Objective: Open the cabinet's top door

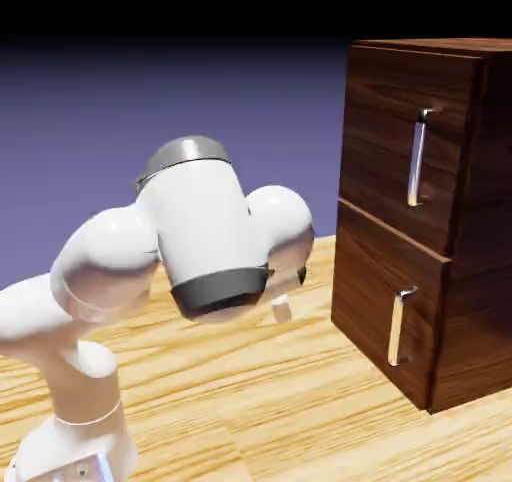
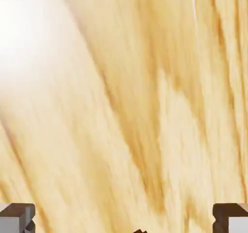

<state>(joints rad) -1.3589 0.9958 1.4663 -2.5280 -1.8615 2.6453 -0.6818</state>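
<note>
Progress is nil: the top door (image 1: 400, 140) sits shut at two o'clock in the exterior view. My end effector (image 2: 124, 222) is open and empty, aimed at bare wood; reaching, gripping and pulling all remain.

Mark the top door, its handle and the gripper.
Top door (image 1: 384, 130): exterior view, on its bare wood left of the handle.
Handle (image 1: 417, 160): exterior view, middle of the bar.
Gripper (image 2: 124, 218): hand view, midway between its fingertips.

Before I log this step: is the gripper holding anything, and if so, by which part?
Nothing is held: the gripper stands open, with only wooden tabletop showing beyond.
</note>
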